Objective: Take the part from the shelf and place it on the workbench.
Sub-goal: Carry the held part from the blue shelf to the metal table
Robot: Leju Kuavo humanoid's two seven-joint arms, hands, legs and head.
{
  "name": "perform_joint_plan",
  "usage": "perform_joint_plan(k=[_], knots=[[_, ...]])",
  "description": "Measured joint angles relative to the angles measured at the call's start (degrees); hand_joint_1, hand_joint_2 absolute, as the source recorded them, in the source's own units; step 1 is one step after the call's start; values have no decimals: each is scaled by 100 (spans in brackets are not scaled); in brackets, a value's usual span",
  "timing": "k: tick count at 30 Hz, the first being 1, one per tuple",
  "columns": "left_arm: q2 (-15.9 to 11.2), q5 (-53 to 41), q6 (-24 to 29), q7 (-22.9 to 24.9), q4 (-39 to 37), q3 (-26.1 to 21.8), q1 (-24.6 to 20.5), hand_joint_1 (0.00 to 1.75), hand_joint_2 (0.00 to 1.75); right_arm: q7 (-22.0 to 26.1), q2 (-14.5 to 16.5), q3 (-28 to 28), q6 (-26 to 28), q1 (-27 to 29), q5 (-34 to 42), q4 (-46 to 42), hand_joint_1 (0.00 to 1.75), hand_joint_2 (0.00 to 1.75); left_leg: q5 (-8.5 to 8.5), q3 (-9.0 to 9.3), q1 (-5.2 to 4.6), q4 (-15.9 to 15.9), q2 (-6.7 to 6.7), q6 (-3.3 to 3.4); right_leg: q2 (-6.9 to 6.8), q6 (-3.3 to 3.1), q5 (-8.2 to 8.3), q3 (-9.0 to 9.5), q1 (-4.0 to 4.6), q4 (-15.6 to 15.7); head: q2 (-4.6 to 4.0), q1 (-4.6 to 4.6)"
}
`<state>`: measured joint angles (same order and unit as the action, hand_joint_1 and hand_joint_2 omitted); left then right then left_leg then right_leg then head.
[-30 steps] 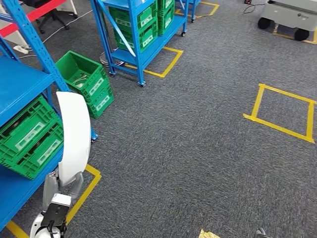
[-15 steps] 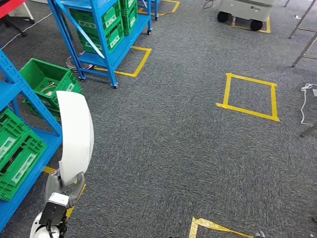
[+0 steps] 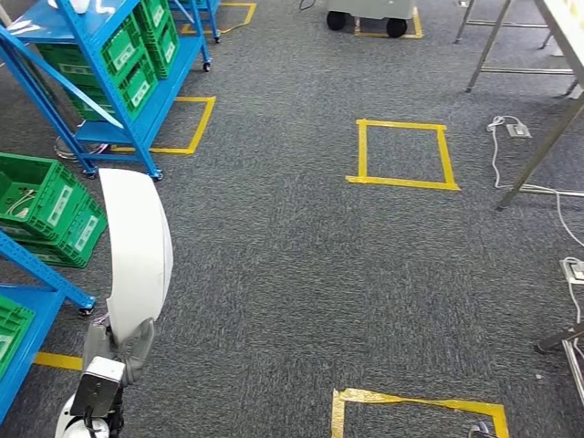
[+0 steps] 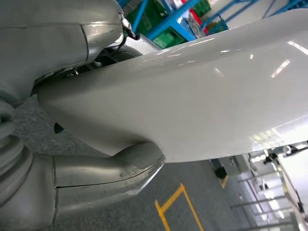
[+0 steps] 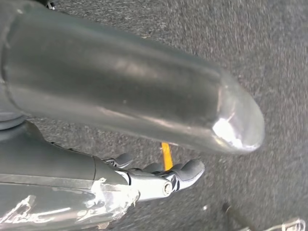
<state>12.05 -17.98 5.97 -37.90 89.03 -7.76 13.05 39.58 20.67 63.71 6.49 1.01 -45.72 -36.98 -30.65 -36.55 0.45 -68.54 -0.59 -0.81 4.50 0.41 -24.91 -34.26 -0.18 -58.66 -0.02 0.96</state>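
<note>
A large white curved part [image 3: 136,251] stands upright in my left hand [image 3: 117,351], which grips its lower end at the picture's lower left. In the left wrist view the glossy white part [image 4: 199,91] lies across my left hand [image 4: 105,178], with the thumb under it and the other fingers over its end. My right hand [image 5: 65,163] hangs over the grey carpet with its thumb and fingers [image 5: 171,178] apart and nothing in them. The workbench [image 3: 566,27] shows as a pale top edge and metal legs at the far right.
Blue shelves [image 3: 103,55] with green crates stand at the far left, and a nearer blue shelf [image 3: 31,306] at the left edge. Two stacked green crates [image 3: 55,205] sit on the floor. Yellow tape squares [image 3: 402,153] mark the carpet. Cables and a power strip [image 3: 571,269] lie by the workbench legs.
The camera has swung to the right: the shelves and crates have slid left in the picture and the workbench legs have come into view. The white part stays in my left hand.
</note>
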Motion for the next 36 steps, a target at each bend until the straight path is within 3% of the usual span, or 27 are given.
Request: perform_joint_plan(k=[1, 3, 4, 6, 8, 10, 12, 13, 14, 16, 18, 19, 21, 23, 26, 27, 28, 29, 30, 32, 34, 36], knots=[[-1, 6, -5, -1, 1, -1, -4, 175, 175, 0, 2, 1, 1, -2, -1, 1, 0, 0, 206, 181, 3, 416, -138, 29, 79, 16, 4, -3, 3, -8, 0, 1], [-2, 22, -30, -2, 10, 0, -12, 175, 175, 0, 7, 2, 3, -8, -1, 2, 0, 0, 395, 431, 13, 996, -356, 48, 208, 65, 18, -35, -4, -21, 0, 4], [-1, 28, -45, -3, 16, 3, -14, 175, 175, 0, 9, 2, 6, -5, -1, 2, 0, 0, 398, 472, 8, 1104, -403, 54, 267, 103, 32, -57, -14, -16, 0, 5], [3, 30, -73, -4, 26, 10, -18, 175, 175, 0, 10, 9, 14, 15, -1, 5, 0, 0, 418, 486, 1, 1148, -296, 86, 342, 180, 60, -111, -44, 11, 0, 5], [14, 30, -92, -3, 34, 15, -17, 175, 175, 0, 10, 19, 21, 25, 0, 8, 0, 0, 448, 510, 10, 1198, -159, 150, 114, 231, -60, -232, -29, -173, 0, 25], [21, 30, -107, -4, 39, 10, 10, 175, 175, -2, 10, 22, 22, 12, 6, 10, 0, 0, 450, 523, 3, 1217, -4, 185, -249, 269, -404, -537, -11, -804, 0, 44], [22, 30, -120, -5, 40, 3, 41, 175, 175, -10, 10, 22, 19, 9, 25, 15, 0, 0, 439, 526, -7, 1215, 162, 194, -389, 311, -678, -862, -27, -1486, 0, 45], [22, 30, -128, -5, 40, 2, 47, 175, 175, -15, 10, 22, 17, 16, 38, 19, 0, 0, 431, 531, -7, 1214, 237, 191, -412, 327, -679, -906, -37, -1598, 0, 46], [23, 30, -133, -6, 41, 2, 49, 175, 175, -19, 10, 23, 15, 23, 52, 23, 0, 0, 419, 543, -4, 1212, 307, 181, -438, 340, -566, -816, -47, -1455, 0, 46], [23, 30, -145, -8, 46, 2, 55, 175, 175, -22, 13, 24, 9, 23, 74, 32, 0, 0, 379, 590, -5, 1207, 433, 133, -627, 358, -228, -364, -51, -666, 0, 50], [22, 27, -167, -9, 72, 2, 67, 175, 175, -27, 23, 23, 10, 8, 92, 49, 0, 0, 334, 634, -30, 1190, 537, 71, -781, 310, -48, -12, -38, -76, 0, 42], [23, 23, -181, -9, 87, 4, 72, 175, 175, -37, 28, 22, 19, 7, 112, 58, 0, 0, 323, 648, -43, 1189, 579, 47, -787, 267, -53, 26, -22, -10, 0, 37], [27, 14, -203, -9, 112, 13, 74, 175, 175, -76, 30, 21, 46, 22, 185, 68, 0, 0, 307, 673, -33, 1197, 659, 2, -659, 168, -40, 17, -13, -8, 0, 29], [30, 7, -212, -9, 134, 24, 74, 175, 175, -125, 30, 21, 57, 38, 274, 72, 0, 0, 168, 628, -6, 1043, 531, -49, -540, 87, -24, 19, -24, 8, 0, 21], [30, 9, -217, -7, 156, 43, 97, 175, 175, -197, 30, 22, -10, 49, 367, 67, 0, 0, -355, 142, 6, 10, 165, -64, -337, 9, -10, 15, -36, 17, 0, -9], [30, 11, -215, -4, 157, 56, 107, 175, 175, -221, 30, 22, -36, 60, 390, 64, 0, 0, -455, -40, 5, -323, 124, -56, -259, 2, -10, 14, -33, 17, 0, -12], [28, 15, -211, 0, 158, 75, 115, 175, 175, -250, 30, 21, -52, 78, 415, 57, 0, 0, -444, -147, 4, -482, 103, -45, -179, 0, -9, 15, -31, 17, 0, -12], [24, 23, -204, 4, 161, 95, 118, 175, 175, -277, 30, 17, -66, 99, 445, 50, 0, 0, -320, -154, 3, -424, 83, -29, -97, 1, -8, 20, -31, 17, 0, -11], [20, 31, -195, 8, 164, 116, 118, 175, 175, -298, 30, 9, -73, 118, 475, 43, 0, 0, -108, -58, 5, -160, 43, -11, -14, 6, -6, 27, -33, 16, 0, -10], [13, 45, -181, 11, 171, 142, 120, 175, 175, -325, 30, -19, -80, 139, 515, 35, 0, 0, 302, 263, 20, 607, -207, 21, 141, 38, -4, 23, -36, 1, 0, -13], [10, 49, -173, 12, 178, 162, 125, 175, 175, -333, 30, -45, -77, 145, 528, 32, 0, 0, 427, 447, 28, 1051, -402, 27, 276, 105, 7, -19, -43, -8, 0, -11], [7, 50, -161, 13, 188, 191, 123, 175, 175, -339, 30, -56, -71, 180, 539, 30, 0, 0, 417, 471, 16, 1127, -338, 59, 398, 191, 31, -72, -66, 22, 0, -10]])
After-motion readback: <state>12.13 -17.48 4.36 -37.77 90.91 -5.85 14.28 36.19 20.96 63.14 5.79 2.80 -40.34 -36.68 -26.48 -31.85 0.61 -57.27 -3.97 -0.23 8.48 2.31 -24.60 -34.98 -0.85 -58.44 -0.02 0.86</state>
